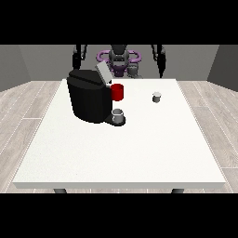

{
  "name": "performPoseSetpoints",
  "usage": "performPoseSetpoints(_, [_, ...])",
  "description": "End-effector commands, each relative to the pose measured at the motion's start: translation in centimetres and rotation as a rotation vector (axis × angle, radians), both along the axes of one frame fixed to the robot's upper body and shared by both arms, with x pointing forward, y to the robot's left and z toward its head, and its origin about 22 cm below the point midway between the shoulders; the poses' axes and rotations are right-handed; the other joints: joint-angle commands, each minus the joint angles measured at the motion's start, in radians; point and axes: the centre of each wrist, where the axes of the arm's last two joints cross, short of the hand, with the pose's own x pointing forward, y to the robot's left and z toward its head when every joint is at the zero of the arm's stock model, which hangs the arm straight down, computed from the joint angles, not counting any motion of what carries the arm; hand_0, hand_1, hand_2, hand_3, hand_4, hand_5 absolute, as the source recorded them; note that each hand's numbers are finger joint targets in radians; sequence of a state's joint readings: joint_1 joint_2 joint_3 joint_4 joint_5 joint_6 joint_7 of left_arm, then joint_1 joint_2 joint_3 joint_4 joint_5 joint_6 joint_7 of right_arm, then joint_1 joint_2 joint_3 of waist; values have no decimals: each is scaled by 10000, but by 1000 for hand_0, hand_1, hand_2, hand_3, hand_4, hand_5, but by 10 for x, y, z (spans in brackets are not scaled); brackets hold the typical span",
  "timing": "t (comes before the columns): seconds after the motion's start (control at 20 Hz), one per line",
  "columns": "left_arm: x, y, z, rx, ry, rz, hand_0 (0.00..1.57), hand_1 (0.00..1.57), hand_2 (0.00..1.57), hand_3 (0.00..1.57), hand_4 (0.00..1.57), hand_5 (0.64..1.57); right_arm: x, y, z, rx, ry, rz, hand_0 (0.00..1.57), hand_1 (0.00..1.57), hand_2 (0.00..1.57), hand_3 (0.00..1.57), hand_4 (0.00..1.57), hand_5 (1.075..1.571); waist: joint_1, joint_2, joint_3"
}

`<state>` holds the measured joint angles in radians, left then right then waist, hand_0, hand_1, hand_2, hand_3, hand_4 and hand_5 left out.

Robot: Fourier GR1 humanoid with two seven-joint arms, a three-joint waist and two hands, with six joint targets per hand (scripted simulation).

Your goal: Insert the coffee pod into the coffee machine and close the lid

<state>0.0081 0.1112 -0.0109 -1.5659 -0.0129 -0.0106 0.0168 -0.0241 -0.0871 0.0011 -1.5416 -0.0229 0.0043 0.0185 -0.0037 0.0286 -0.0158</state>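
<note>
Pod loose on white surface, well right of coffee machine with lid raised for loading; hands in view, fingers' state indeterminable.

The robot sits upright behind the far edge. Both arms hang at its sides, elbows bent. Hands too small to read

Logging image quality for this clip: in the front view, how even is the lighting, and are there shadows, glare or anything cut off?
Front view: lighting flat and even on the white table, no glare; only a faint shadow beside the coffee machine; the coffee pod is small but distinct; the raised lid overlaps the robot's torso; the arms are cut by the top edge, hands in view.
</note>
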Motion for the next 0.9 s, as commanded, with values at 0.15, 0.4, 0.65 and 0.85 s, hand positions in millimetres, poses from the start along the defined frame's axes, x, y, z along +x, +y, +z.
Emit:
performPoseSetpoints(0.15, [-11, 37, 2, 1449, -386, -1338, 0, 0, 0, 0, 0, 1571, -9, -13, -12, -70, 173, -290, 0, 0, 0, 0, 0, 1571, 110, -464, 158])
performPoseSetpoints(0.4, [-13, 54, 21, 2803, -1191, -3059, 0, 0, 0, 0, 0, 1571, -2, -23, -10, -1697, -81, -2265, 0, 0, 0, 0, 0, 1571, 427, -597, 157])
performPoseSetpoints(0.65, [0, 54, 17, 4362, -686, -2728, 0, 0, 0, 0, 0, 1571, 8, -8, 0, -1784, -392, -1926, 0, 0, 0, 0, 0, 1571, -48, -284, 159])
performPoseSetpoints(0.85, [33, 71, 25, 5120, -659, -2136, 0, 0, 0, 0, 0, 1571, 17, 29, 10, -1560, -1305, -1144, 0, 0, 0, 0, 0, 1571, -849, 690, 155])
